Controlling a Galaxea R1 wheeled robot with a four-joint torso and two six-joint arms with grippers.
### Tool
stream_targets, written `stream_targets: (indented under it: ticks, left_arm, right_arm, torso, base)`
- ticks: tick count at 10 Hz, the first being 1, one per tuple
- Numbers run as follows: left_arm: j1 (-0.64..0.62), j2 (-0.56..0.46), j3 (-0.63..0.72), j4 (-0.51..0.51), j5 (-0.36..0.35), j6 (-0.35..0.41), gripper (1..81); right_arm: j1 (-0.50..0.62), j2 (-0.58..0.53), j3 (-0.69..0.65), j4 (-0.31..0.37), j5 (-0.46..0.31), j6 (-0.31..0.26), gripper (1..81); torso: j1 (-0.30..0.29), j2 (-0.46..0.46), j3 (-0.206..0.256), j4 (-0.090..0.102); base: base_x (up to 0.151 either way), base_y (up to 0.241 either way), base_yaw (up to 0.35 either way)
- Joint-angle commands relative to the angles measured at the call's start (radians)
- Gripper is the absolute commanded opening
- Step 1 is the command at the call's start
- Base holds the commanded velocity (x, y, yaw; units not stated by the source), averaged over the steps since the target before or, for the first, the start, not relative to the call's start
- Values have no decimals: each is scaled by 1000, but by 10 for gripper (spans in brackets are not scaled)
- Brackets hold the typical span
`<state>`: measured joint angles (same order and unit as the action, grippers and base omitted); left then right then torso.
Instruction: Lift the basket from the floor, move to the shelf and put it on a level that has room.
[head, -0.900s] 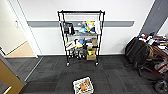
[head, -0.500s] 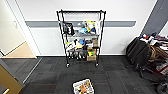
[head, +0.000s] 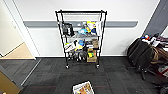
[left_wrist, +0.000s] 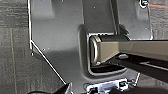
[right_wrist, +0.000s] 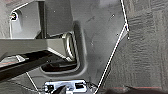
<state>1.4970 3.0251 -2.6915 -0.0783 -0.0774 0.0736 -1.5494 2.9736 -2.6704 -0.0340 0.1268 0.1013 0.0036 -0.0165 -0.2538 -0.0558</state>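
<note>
Dark striped carpet-tile floor (head: 117, 77) spans the lower frame, the tall black wire shelf (head: 81, 37) stands at centre against the wall, the rectangular woven basket (head: 83, 88) sits at bottom centre, and both pincers are fully open.

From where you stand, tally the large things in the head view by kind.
Basket on the floor: 1
Shelf, black wire: 1
Office chair draped with dark clothing: 1
Total: 3
</note>
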Motion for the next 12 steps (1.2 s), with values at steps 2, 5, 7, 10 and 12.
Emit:
stream_targets:
  ticks: [2,5,7,10,12]
  left_arm:
    - [-7,0,5,3,68,0,811]
    - [-7,-1,5,2,68,0,811]
    - [-7,-1,5,0,68,0,811]
    - [-7,0,5,-1,68,0,811]
    - [-7,0,5,-1,70,0,811]
  right_arm:
    - [8,-9,-8,-4,-65,-3,811]
    - [8,-9,-11,-3,-65,2,811]
    - [8,-9,-11,-3,-65,2,811]
    - [10,-8,-12,-4,-65,2,811]
    - [13,-8,-14,-4,-65,0,811]
  torso:
    - [0,0,0,0]
    - [-1,0,0,0]
    - [-1,0,0,0]
    - [-1,0,0,0]
    - [-1,0,0,0]
  base:
    - [121,0,0]
    - [121,0,0]
    - [121,0,0]
    - [120,0,0]
    - [114,0,0]
